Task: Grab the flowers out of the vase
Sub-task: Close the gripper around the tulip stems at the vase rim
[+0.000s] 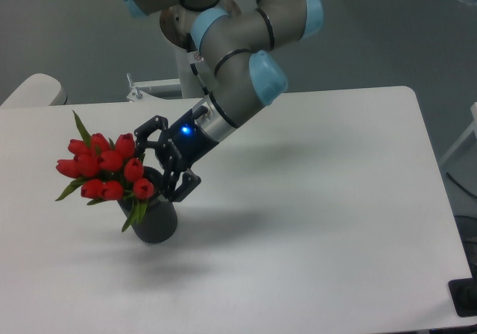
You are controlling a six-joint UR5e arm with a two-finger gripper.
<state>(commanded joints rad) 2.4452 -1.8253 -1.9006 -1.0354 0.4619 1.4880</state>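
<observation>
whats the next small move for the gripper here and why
Probably ease a little further left, toward the flowers, then close. The gripper is open and sits right beside the bunch, just above the mouth of the vase, but its fingers do not yet seem to bracket the stems. The tulips are fully seated in the vase, so nothing is gripped.

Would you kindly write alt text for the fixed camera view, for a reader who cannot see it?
A robot arm's open claw reaches from the right to a bunch of red tulips, the flowers, standing in a dark cylindrical vase on a white table. Whether the claw touches them cannot be told.
</observation>
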